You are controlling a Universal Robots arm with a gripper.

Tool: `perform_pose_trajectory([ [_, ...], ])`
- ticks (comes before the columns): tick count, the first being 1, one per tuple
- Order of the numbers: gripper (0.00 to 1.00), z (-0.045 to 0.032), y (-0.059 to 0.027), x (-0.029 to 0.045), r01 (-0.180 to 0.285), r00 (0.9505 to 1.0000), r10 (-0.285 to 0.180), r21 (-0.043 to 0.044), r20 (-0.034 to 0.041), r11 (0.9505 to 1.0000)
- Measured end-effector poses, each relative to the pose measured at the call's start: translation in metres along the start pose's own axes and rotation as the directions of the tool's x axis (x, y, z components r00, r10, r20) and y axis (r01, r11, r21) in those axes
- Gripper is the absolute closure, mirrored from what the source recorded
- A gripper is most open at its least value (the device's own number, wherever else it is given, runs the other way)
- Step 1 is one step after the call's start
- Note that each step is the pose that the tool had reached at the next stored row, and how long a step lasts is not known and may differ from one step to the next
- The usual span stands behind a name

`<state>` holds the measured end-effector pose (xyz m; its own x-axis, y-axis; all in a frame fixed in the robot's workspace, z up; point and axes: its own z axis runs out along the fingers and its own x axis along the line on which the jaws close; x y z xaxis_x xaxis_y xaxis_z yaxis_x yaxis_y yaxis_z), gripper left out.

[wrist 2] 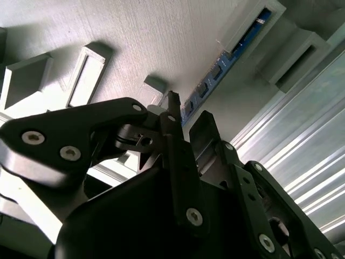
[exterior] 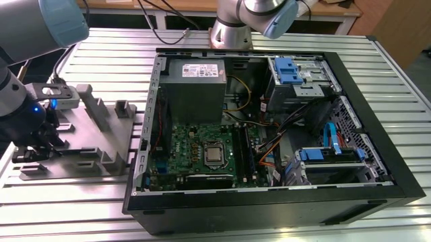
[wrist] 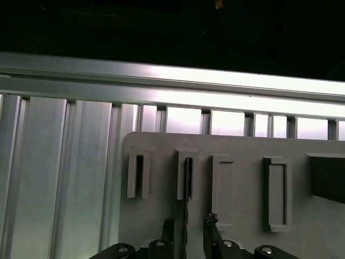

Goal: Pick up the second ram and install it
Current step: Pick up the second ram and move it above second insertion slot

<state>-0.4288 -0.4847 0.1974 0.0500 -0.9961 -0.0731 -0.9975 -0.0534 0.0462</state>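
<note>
One ram on edge in tray slot, long axis along slot, released pincer astride its end.

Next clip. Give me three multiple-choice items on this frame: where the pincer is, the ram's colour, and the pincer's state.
1. Where is the pincer?
A. Over the grey fixture beside the computer case
B. Inside the case
C. Over a keyboard

2. What colour is the ram standing in the fixture slot?
A. Red
B. Blue
C. Yellow

3. How does the pincer stand?
A. Shut on a cable
B. Open, fingers astride the ram
C. Holding the ram lifted over the case

Answers: 1 A, the first wrist view shows the fixture's slots just below it. 2 B, the second wrist view shows the ram's blue edge. 3 B, the first wrist view shows a gap on each side of the ram.
</note>
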Motion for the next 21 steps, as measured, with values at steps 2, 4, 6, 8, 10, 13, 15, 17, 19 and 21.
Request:
perform_pose_trajectory([
  [2,0.65,-0.0003,0.0000,0.0000,0.000,1.0000,0.000,0.0001,-0.0003,1.0000],
  [4,0.65,-0.0021,0.0001,-0.0001,0.000,1.0000,0.000,-0.0001,-0.0005,1.0000],
  [6,0.65,-0.0029,0.0001,-0.0002,0.000,1.0000,0.000,0.0002,-0.0003,1.0000],
  [8,0.65,-0.0029,-0.0002,-0.0003,0.000,1.0000,0.000,0.0002,-0.0003,1.0000],
  [10,0.65,-0.0032,-0.0038,-0.0001,0.000,1.0000,0.000,-0.0016,-0.0004,1.0000],
  [13,0.65,-0.0031,-0.0044,0.0000,0.000,1.0000,0.000,-0.0017,-0.0004,1.0000],
  [15,0.65,-0.0031,-0.0045,0.0000,0.000,1.0000,0.000,-0.0017,-0.0003,1.0000],
  [17,0.67,-0.0032,-0.0046,0.0000,0.000,1.0000,0.000,-0.0018,-0.0004,1.0000],
  [19,0.67,-0.0032,-0.0046,0.0000,0.000,1.0000,0.000,-0.0018,-0.0003,1.0000],
  [21,0.74,-0.0032,-0.0047,0.0000,0.000,1.0000,0.000,-0.0017,-0.0003,1.0000],
])
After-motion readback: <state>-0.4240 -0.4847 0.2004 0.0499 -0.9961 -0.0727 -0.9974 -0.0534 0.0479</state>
